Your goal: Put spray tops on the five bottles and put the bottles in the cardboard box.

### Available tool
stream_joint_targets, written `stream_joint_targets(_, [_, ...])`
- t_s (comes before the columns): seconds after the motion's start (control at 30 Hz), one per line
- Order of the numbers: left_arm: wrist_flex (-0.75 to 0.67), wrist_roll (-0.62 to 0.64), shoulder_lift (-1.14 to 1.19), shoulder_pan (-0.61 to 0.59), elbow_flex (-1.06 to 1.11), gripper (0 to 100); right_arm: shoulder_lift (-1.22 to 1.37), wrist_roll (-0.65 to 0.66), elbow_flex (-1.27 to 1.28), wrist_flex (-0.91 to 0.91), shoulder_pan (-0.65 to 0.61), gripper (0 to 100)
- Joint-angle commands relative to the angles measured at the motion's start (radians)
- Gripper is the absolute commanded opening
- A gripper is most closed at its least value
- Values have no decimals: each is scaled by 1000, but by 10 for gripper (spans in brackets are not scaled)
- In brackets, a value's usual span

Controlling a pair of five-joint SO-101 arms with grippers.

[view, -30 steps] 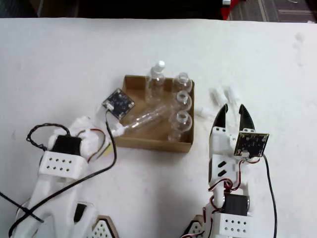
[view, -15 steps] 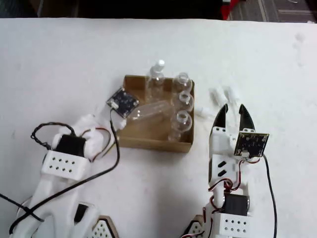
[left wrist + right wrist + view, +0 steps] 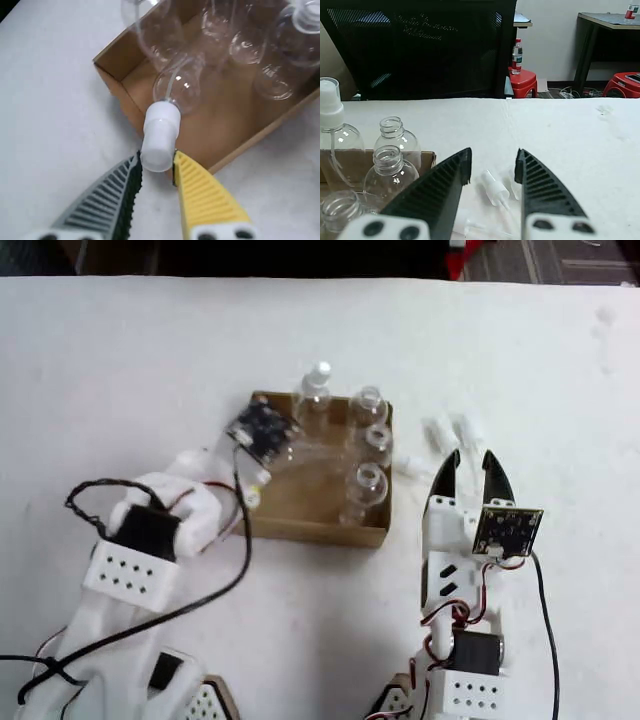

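White table (image 3: pixel 120 360) cloth lies under a cardboard box (image 3: pixel 300 525) near the middle. At the box's left edge, the left gripper (image 3: pixel 156 159) pinches the white spray top (image 3: pixel 160 135) of a clear bottle (image 3: pixel 176 90) tight between its jaws. The bottle's body tilts down into the box. Four more bottles (image 3: pixel 368 405) stand along the box's far and right edges. The right gripper (image 3: pixel 493 155) has its jaws wide apart, with loose spray tops (image 3: pixel 495 187) on the table just past them.
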Motion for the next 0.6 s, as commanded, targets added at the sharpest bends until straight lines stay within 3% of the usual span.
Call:
stream_joint_targets(0.0, [-63,71,-7,119,-58,61,2,12,9,-15,1,130])
stream_joint_targets(0.57, [-318,100,-1,143,-52,61,2,12,9,-15,1,130])
